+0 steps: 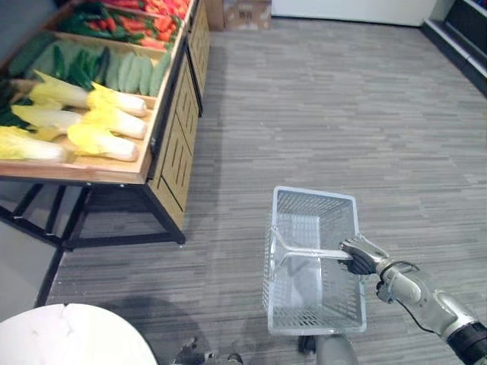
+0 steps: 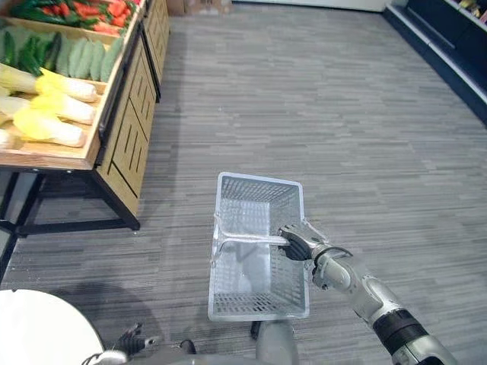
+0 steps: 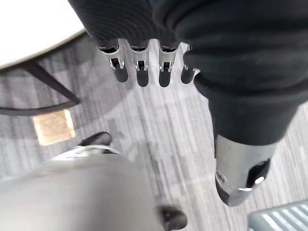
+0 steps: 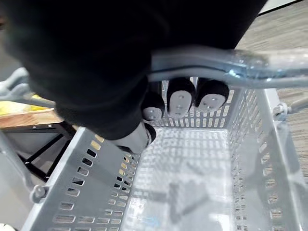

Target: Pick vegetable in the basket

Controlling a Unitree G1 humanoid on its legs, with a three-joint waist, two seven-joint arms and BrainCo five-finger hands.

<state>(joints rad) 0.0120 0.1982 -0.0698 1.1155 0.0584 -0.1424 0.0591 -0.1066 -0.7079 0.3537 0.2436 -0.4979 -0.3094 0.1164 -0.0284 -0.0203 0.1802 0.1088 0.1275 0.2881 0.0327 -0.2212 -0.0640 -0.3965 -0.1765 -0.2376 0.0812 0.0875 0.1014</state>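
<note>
Grey striped floor (image 1: 319, 114) runs under everything you see, with a wooden counter (image 1: 171, 152) standing well away from both sets of fingers, ahead and to the robot's left. On that counter lie the vegetables: pale yellow-leaved cabbages (image 1: 106, 141) at the near end, green cucumbers (image 1: 129, 72) behind them, and red vegetables (image 1: 144, 23) farthest back. None of them touches a hand.

Your right hand (image 1: 364, 256) has its fingers (image 4: 179, 98) curled round the handle (image 1: 304, 253) of the grey mesh basket (image 1: 313, 204). In the right wrist view the bar passes over the dark fingertips, with the thumb tucked below. The basket hangs straight beneath those fingers, above the floor, with its long side pointing away from the robot. The cabbages are the vegetables nearest to it, and they are still well apart from the fingers that hold the handle.

Your left hand (image 3: 144, 62) sits low, just beside a white round surface (image 1: 68, 334). Its fingers are straight and relaxed, the thumb (image 3: 243, 168) is spread apart from them, and they hold nothing.
</note>
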